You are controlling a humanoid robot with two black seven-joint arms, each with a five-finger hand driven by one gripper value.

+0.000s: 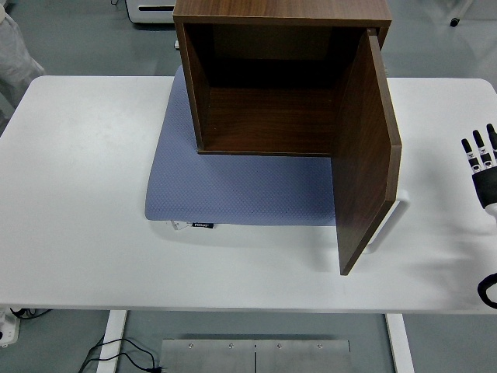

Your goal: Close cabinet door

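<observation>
Right hand fingers extended, empty, over the surface; cabinet door wide open to its left, apart — prob. staged for push.

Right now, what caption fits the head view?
Wooden cabinet on a blue mat, door wide open; right robot hand apart at the table's edge.

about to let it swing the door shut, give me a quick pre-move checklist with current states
1. Cabinet door open, hinged at the right, swung toward the near edge: ok.
2. Cabinet interior shows nothing that could block closing: ok.
3. Blue mat in the door's sweep is flat and bare: ok.
4. Right hand open, right of the door, not touching it: ok.
5. Left hand out of view: cannot tell.
6. Cabinet fixed against sliding: cannot tell.
</observation>
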